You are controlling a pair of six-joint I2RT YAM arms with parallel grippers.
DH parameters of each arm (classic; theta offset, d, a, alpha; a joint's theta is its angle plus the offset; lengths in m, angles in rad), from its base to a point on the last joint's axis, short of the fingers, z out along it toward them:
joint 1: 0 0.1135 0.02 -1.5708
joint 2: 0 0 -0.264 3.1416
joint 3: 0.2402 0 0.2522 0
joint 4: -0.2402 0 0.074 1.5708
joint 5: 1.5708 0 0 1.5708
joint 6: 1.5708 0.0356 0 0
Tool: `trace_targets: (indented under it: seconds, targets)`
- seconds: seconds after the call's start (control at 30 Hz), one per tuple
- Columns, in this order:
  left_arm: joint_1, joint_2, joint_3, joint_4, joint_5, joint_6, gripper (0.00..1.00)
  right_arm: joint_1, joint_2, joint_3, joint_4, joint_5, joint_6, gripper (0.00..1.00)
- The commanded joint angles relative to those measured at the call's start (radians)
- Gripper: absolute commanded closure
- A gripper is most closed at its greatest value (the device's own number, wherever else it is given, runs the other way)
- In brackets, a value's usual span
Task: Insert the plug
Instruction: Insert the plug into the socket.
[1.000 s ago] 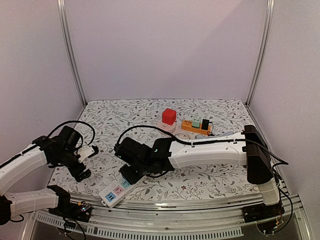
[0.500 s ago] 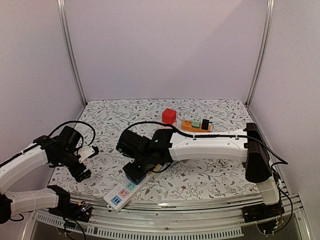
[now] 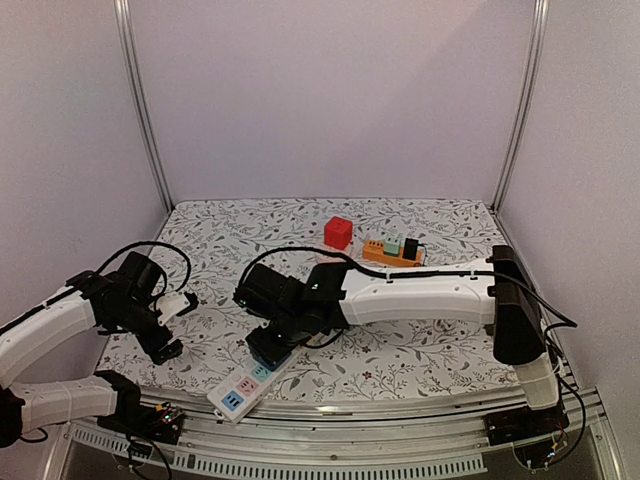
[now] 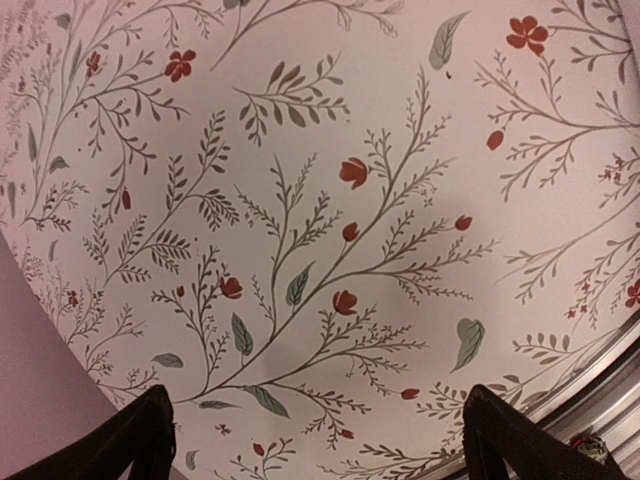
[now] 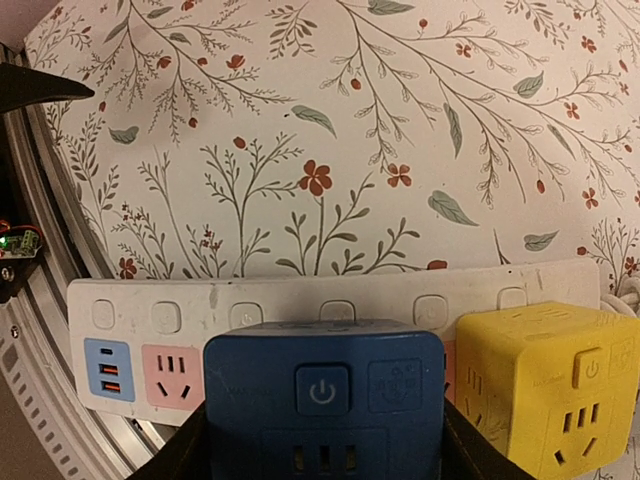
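Floral-cloth table [image 3: 440, 215] | right gripper [image 5: 322, 455] clamps blue cube plug [image 5: 322, 385] over white power strip [image 5: 150, 320], just beside yellow cube adapter [image 5: 545, 385] | left gripper [image 4: 315, 440] spread wide, empty, well apart | risk: unbraced strip may skid, so prongs miss their slots or jam

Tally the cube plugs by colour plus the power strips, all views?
red cube: 1
blue cube: 1
yellow cube: 1
mint-green cube: 1
white power strip: 1
orange power strip: 1
Total: 6
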Motion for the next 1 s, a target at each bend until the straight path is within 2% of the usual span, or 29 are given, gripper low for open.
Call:
trace_targets:
  seconds: [0.0,0.4,0.6,0.97]
  targets:
    - [0.016,-0.006,0.013,0.005,0.01,-0.005,0.01,-0.001,-0.024,-0.061,0.011,0.067,0.009,1.0]
    - [0.018,-0.003,0.012,0.004,0.012,-0.005,0.0,0.028,-0.083,-0.056,0.025,0.123,-0.086,1.0]
    - [0.018,-0.003,0.013,0.004,0.012,-0.005,0.01,0.027,-0.135,-0.113,0.108,0.089,-0.116,1.0]
    - [0.018,-0.003,0.013,0.004,0.012,-0.004,0.01,0.02,-0.129,-0.141,0.124,0.05,-0.124,1.0]
